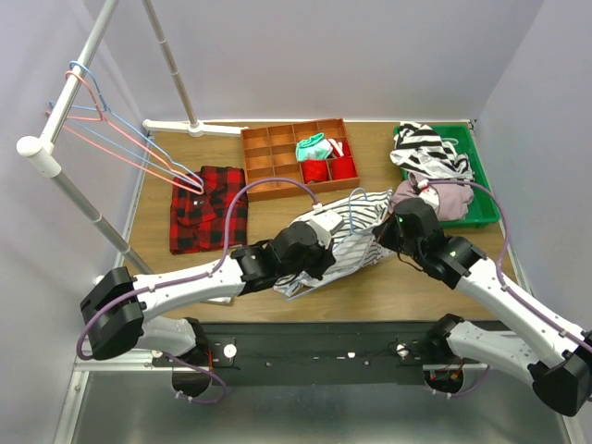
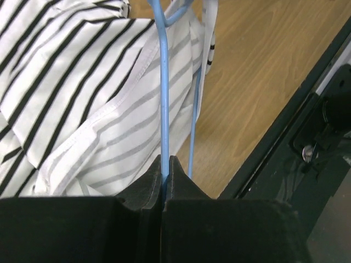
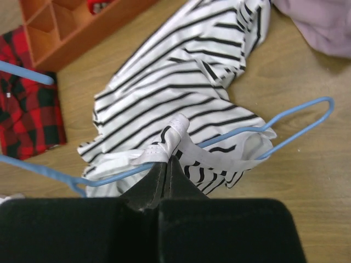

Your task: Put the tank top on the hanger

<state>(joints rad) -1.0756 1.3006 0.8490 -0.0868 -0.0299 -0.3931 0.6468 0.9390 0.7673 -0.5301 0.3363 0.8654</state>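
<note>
The tank top (image 1: 351,231), white with thin black stripes, lies bunched on the table between my two grippers. The light-blue wire hanger (image 3: 299,116) is threaded partly through it, and one end sticks out of the fabric. My left gripper (image 2: 165,159) is shut on the hanger's wire (image 2: 164,98), with the tank top (image 2: 77,98) beside it. My right gripper (image 3: 167,160) is shut on a bunched strap of the tank top (image 3: 170,93), right at the hanger wire. In the top view the left gripper (image 1: 326,254) and the right gripper (image 1: 387,233) meet at the garment.
A red-black plaid shirt (image 1: 208,208) lies at the left. An orange compartment tray (image 1: 277,153) stands behind. A green bin (image 1: 483,199) at back right holds a broad-striped garment (image 1: 425,148) and a purple one (image 1: 439,199). A rack pole (image 1: 60,106) carries pink-red hangers (image 1: 129,153).
</note>
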